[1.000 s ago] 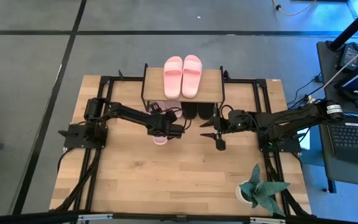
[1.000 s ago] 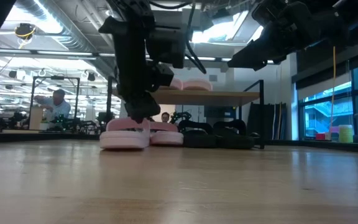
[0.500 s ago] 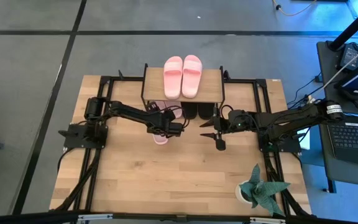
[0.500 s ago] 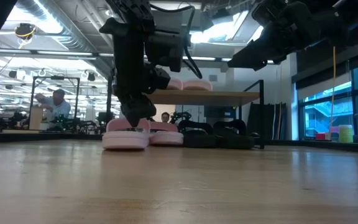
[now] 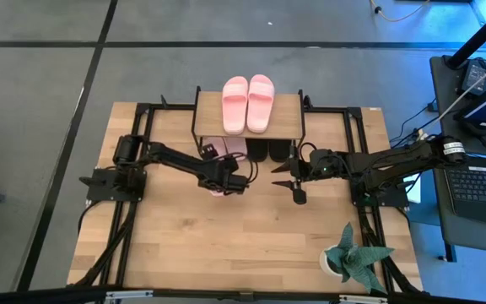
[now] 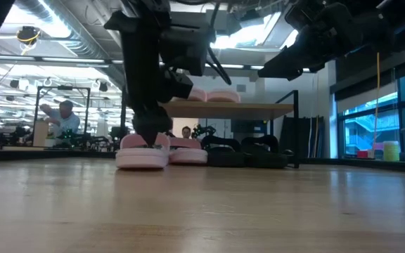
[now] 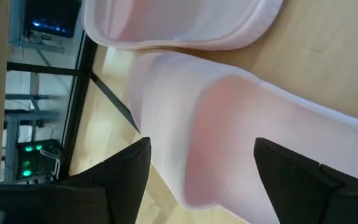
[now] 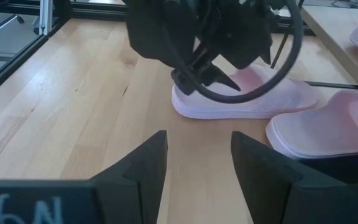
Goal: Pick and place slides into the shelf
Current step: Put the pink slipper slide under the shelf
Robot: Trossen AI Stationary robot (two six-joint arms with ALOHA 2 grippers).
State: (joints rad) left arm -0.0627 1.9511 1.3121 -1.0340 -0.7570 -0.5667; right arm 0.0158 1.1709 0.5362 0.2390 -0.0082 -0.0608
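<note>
High view: L gripper (image 5: 229, 181) stood spread over pink slide (image 6: 142, 156) on table (not gripping), at 6 o'clock of shelf (image 5: 287, 110). R gripper (image 5: 287, 180) hung part-open, empty.

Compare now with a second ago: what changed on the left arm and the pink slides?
The left gripper has opened around the strap of the pink slide on the table in front of the shelf, letting it go; its wrist shifted slightly away from the shelf. The slide barely moved. Unchanged: the right gripper hovers open over the table, and the pink pair on the shelf's top board stays put.
</note>
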